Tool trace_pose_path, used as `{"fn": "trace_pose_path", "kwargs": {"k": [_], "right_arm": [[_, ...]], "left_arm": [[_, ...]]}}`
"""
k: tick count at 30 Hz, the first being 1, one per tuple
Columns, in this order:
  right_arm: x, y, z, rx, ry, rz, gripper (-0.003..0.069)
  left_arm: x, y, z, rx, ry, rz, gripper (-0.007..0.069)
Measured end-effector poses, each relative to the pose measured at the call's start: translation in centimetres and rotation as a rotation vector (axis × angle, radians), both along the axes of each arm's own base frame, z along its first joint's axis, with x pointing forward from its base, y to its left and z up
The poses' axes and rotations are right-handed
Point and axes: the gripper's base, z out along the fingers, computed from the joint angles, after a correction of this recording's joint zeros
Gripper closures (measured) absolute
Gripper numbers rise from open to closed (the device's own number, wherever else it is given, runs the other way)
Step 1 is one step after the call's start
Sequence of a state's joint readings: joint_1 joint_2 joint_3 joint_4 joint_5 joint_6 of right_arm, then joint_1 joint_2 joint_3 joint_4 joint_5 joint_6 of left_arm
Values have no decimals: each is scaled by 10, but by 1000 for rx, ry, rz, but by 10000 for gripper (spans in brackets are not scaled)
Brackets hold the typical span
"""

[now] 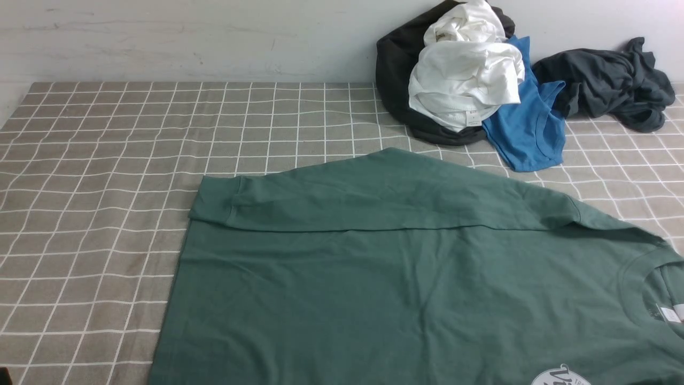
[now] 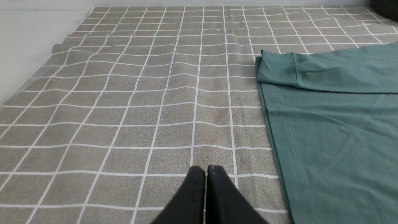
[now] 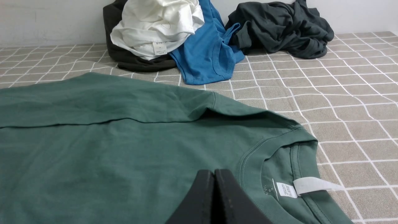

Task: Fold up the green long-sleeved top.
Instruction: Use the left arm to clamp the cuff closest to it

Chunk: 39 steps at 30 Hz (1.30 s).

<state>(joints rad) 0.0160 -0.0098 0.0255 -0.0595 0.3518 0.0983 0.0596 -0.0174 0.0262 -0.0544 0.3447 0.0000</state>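
The green long-sleeved top [image 1: 406, 289] lies flat on the checked cloth, neck to the right and hem to the left. Its far sleeve [image 1: 374, 200] is folded across the body, cuff [image 1: 214, 200] at the left. The white neck label [image 1: 668, 314] and part of a round white print [image 1: 561, 377] show at the lower right. Neither arm shows in the front view. My left gripper [image 2: 205, 169] is shut and empty above bare cloth beside the hem [image 2: 279, 140]. Over the chest near the collar [image 3: 279, 149], my right gripper [image 3: 214, 172] is shut and empty.
A pile of clothes sits against the back wall on the right: a white garment [image 1: 465, 75] on a black one [image 1: 395, 69], a bright blue garment [image 1: 526, 133], and a dark grey garment [image 1: 609, 83]. The checked tablecloth [image 1: 107, 187] covers the table.
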Motion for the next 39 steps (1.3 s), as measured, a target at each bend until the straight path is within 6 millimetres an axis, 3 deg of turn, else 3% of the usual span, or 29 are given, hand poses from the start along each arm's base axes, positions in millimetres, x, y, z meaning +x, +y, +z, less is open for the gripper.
{"fn": "trace_pose_path", "kwargs": {"k": [12,15,18,22,25,28,35,37,38,39], "right_arm": [[0,0,0,23,0,-4,673],[0,0,0,59,0,-10,673],[0,2,0,216,3,-23,673],[0,9,0,742,29,-47,673],[-1,14,1,1080,63,-57,673],[-1,15,2,1160,72,-56,673],[0,12,5,1091,18,-49,673],[0,11,7,1022,-15,-38,673],[0,11,7,1011,-16,-37,673],[0,11,10,894,-32,-19,673]], "left_arm": [[0,0,0,-1,0,0,631],[0,-2,0,-89,-8,5,631],[0,-7,2,-382,-21,18,631],[1,-17,7,-930,-28,34,631],[1,-20,11,-1104,-33,27,631],[1,-20,12,-1087,-45,18,631],[1,-20,16,-1008,-72,-14,631],[-4,-23,38,-785,-113,-110,631],[-4,-23,41,-764,-123,-117,631],[-9,-27,61,-601,-147,-188,631]]}}
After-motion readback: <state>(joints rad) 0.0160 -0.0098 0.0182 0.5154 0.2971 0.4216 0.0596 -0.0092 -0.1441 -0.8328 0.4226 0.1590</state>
